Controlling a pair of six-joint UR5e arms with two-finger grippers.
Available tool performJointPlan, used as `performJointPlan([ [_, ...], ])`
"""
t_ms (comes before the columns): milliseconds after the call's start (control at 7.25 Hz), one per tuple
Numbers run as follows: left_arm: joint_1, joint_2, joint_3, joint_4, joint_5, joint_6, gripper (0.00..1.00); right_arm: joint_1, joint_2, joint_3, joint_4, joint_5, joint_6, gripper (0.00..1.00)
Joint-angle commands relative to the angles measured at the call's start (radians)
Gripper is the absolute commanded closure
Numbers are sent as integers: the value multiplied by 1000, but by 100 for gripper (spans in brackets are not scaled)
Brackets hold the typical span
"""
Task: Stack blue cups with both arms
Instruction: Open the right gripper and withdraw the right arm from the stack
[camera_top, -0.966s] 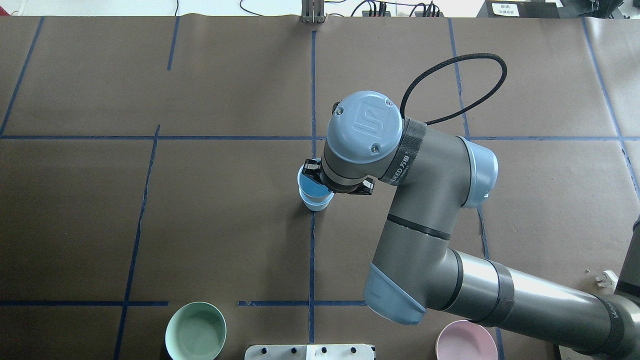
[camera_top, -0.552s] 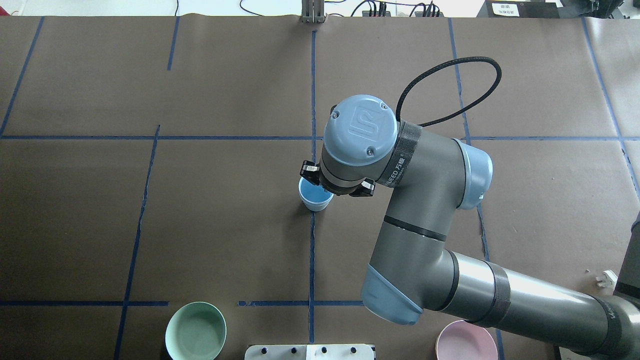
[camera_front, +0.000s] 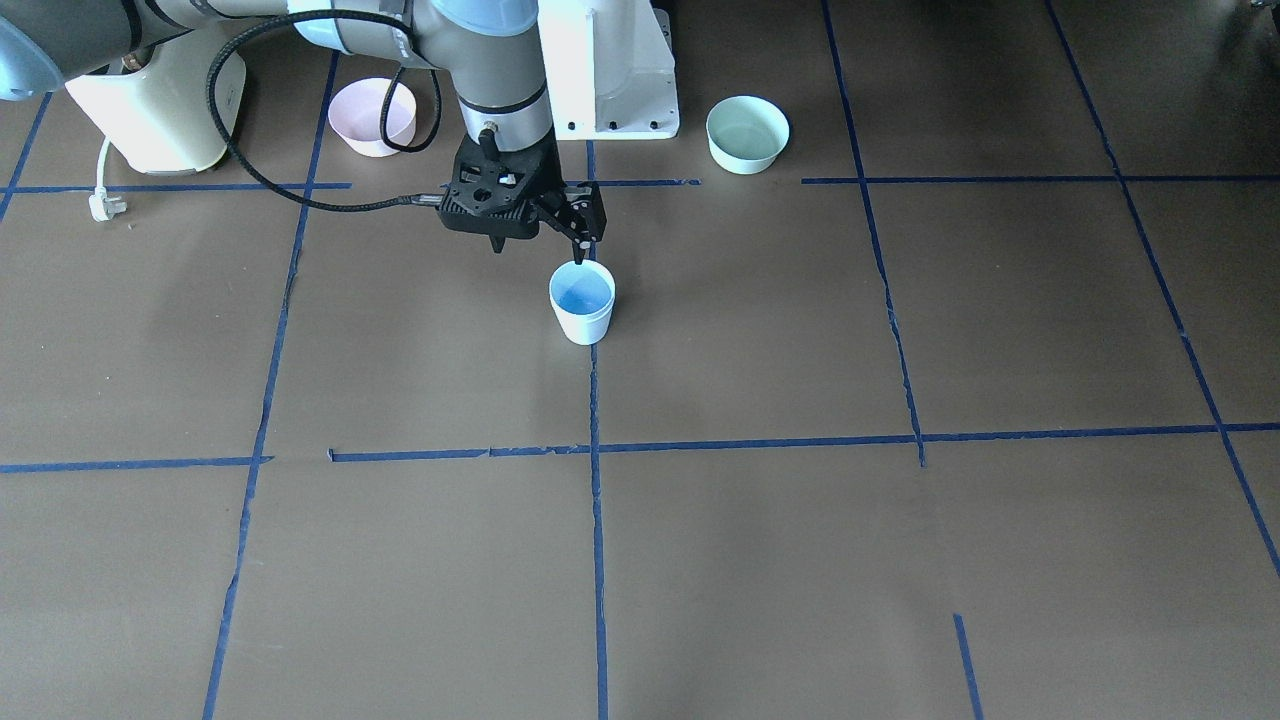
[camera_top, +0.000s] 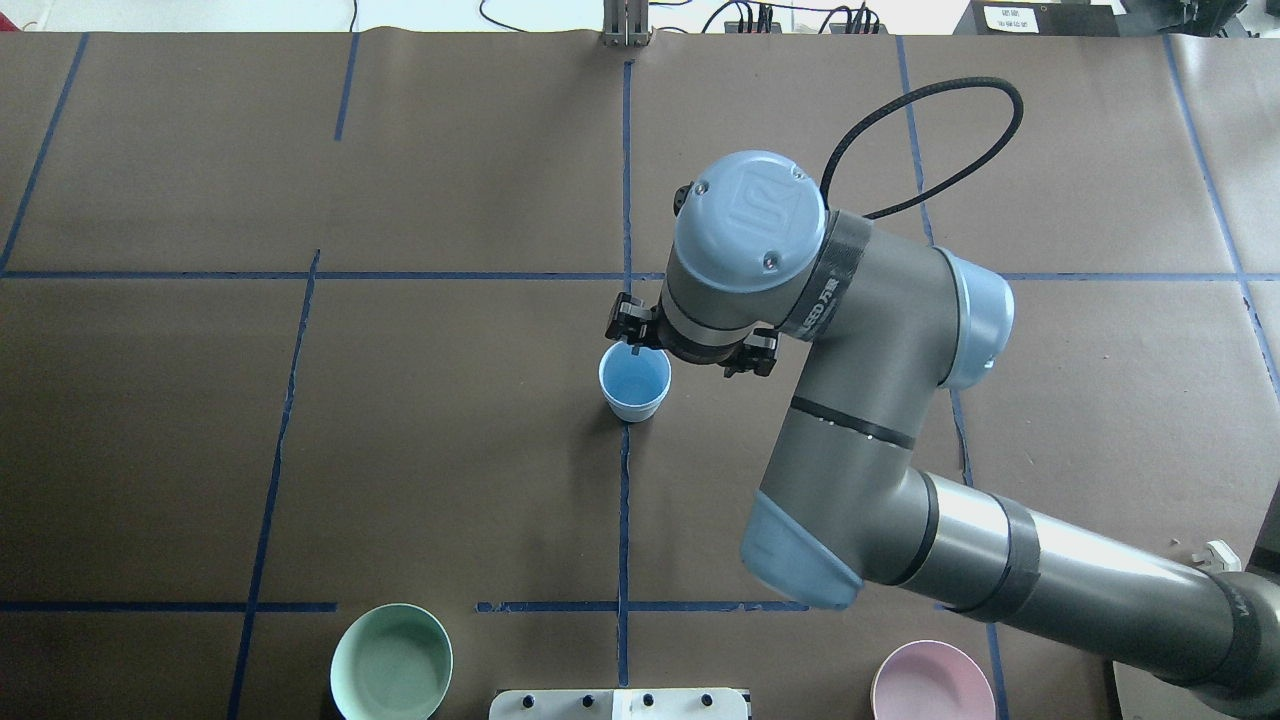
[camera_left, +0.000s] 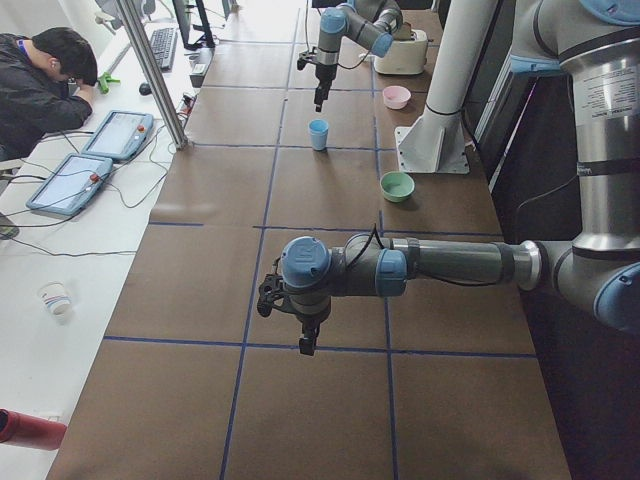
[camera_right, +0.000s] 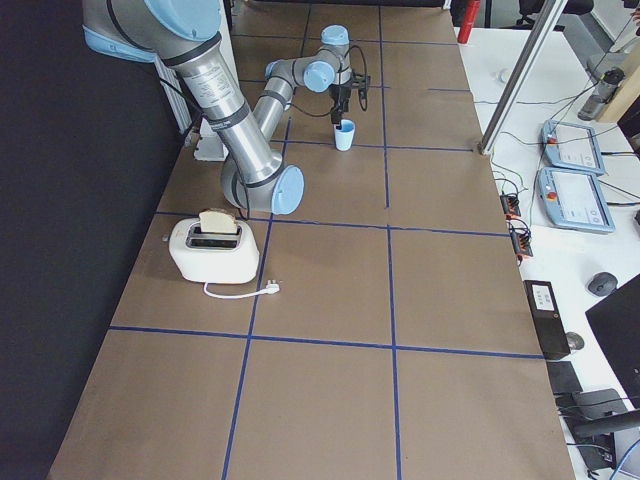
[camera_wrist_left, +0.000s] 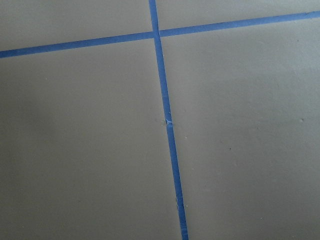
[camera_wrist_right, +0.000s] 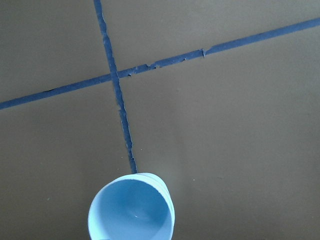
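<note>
- Now the blue cups (camera_front: 582, 300) sit nested, upright on the tape line (camera_front: 593, 400).
- Right gripper (camera_front: 538, 240) hangs spread and empty, just above their rim.
- Risk: jaws clipping that rim on leaving could topple them.

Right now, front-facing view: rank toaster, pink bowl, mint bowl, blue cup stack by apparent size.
1. toaster: largest, though partly hidden
2. pink bowl and mint bowl: look alike, can't rank
3. blue cup stack: slightly smaller despite being nearer

Brown table (camera_top: 450, 450): cups (camera_top: 634, 385), bowls (camera_top: 391, 662), toaster (camera_right: 213, 247).
</note>
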Motion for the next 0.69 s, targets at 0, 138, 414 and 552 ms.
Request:
performJointPlan([
  [0,0,-9,10,1,7,1,0,210,-125,0,0,196,-324,0],
  [138,2,-13,15,1,7,1,0,338,-211,-3,-8,281,-569,0],
  [414,5,-12,15,5,11,-1,0,559,-445,-2,1,366,-1041,0],
  [552,5,-10,29,4,9,-1,0,677,-534,-3,-2,385,-1255,0],
])
